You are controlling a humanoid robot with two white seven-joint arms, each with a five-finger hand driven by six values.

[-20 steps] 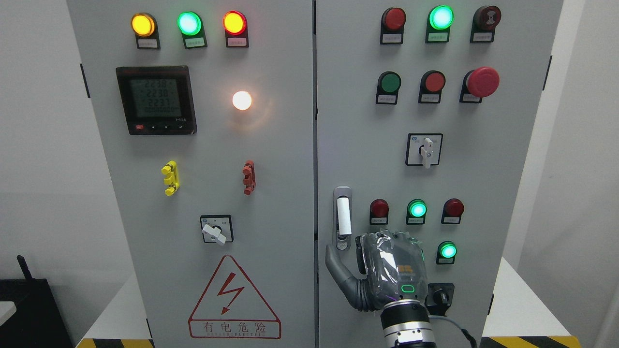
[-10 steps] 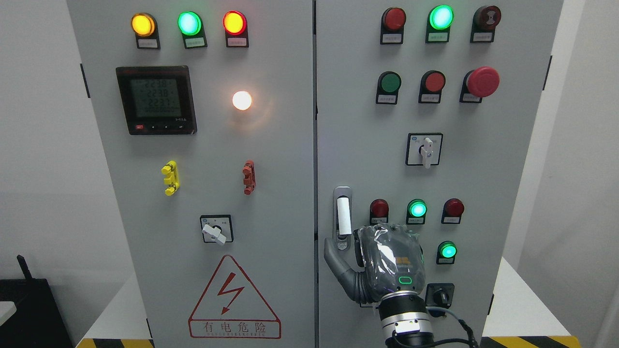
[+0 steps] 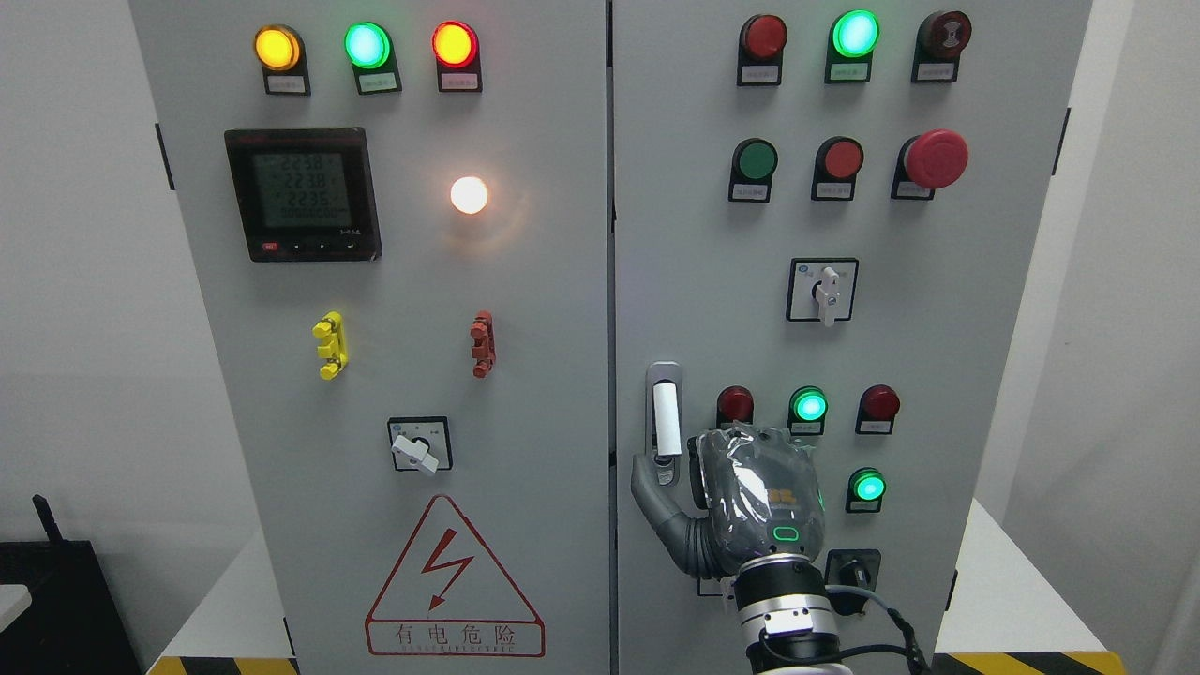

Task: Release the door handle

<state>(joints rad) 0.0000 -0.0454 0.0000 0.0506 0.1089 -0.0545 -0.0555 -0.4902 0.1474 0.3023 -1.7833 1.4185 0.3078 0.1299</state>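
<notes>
Two grey doors make up the cabinet front (image 3: 525, 281), and both run off the top and bottom of the frame. At the far left a dark object (image 3: 56, 600) is cut by the edge and too dim to identify. On the left door the meter (image 3: 303, 193) shows rows of digits too small to read with certainty, and the labels under the lamps are illegible. Below it sits a rotary switch (image 3: 419, 445) above the red warning triangle (image 3: 455, 577). On the right door, the door handle (image 3: 665, 422) stands upright near the seam, its white grip showing. The right hand (image 3: 741, 502), seen from the back and wrapped in clear film, is just right of and below the handle; its thumb reaches up to the handle's lower end, but the other fingers are hidden behind the palm, so I cannot tell whether it grips or has let go. The hand also covers part of the panel beneath the green lamp (image 3: 809, 406).
</notes>
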